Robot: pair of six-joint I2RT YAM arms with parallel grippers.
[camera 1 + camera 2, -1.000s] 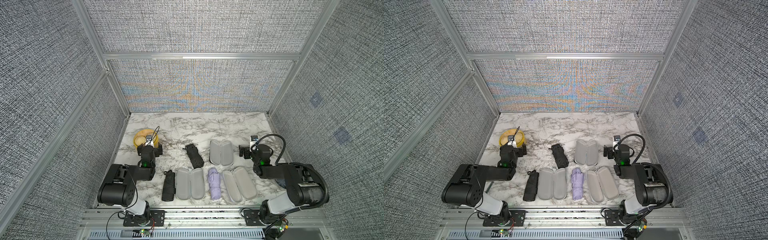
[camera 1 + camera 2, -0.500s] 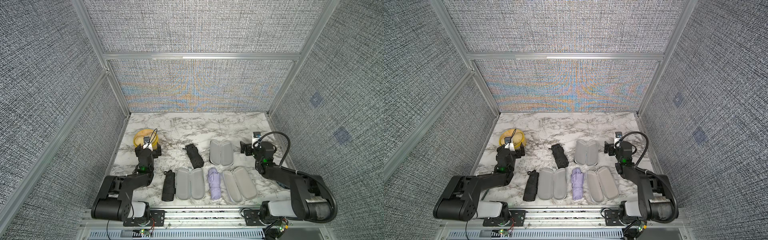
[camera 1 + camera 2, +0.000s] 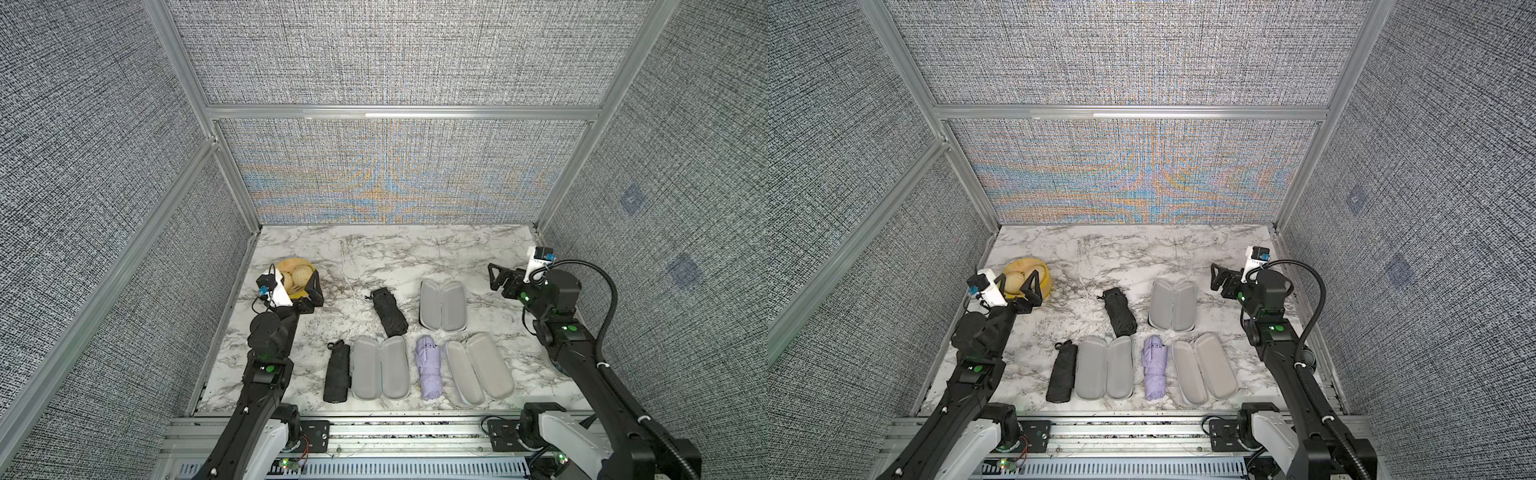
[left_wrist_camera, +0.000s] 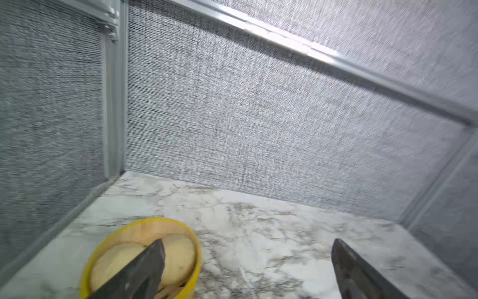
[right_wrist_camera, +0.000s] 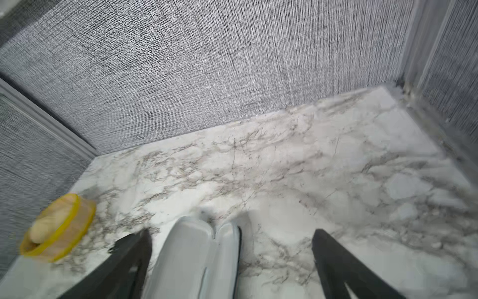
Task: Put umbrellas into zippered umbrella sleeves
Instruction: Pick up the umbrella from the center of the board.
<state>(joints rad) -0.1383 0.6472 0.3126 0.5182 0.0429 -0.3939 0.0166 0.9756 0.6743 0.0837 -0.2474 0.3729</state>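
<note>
In both top views, three umbrellas are seen lying outside the sleeves. A short black folded fabric umbrella (image 3: 337, 376) lies at the front, just beside the front-left oblong grey-lined open sleeve (image 3: 380, 368). A pale lavender folded fabric umbrella (image 3: 429, 368) lies between that sleeve and the front-right oblong grey-lined open sleeve (image 3: 480, 368). A tilted black folded fabric umbrella (image 3: 388, 312) lies further back, near the rear oblong grey-lined open sleeve (image 3: 442, 304).

All are carried by a white, grey-veined marble tabletop (image 3: 415, 253), enclosed by grey woven wall panels (image 3: 395, 62) in aluminium framing (image 3: 399, 112). The left gripper (image 3: 1018, 291) is held wide and empty over a round yellow steamer basket (image 3: 293, 262). The right gripper (image 3: 495, 277) is likewise spread wide and empty, near the rear sleeve. Against a second earlier, both arms are raised higher above the tabletop; umbrellas and sleeves are unmoved.

In the blurred left wrist view, the left gripper (image 4: 247, 243) is shown wide, and the basket (image 4: 144, 224) holds what may be pale buns.

In the right wrist view, the right gripper (image 5: 231, 233) is spread wide, and the rear sleeve (image 5: 191, 259) is seen between its fingers.
</note>
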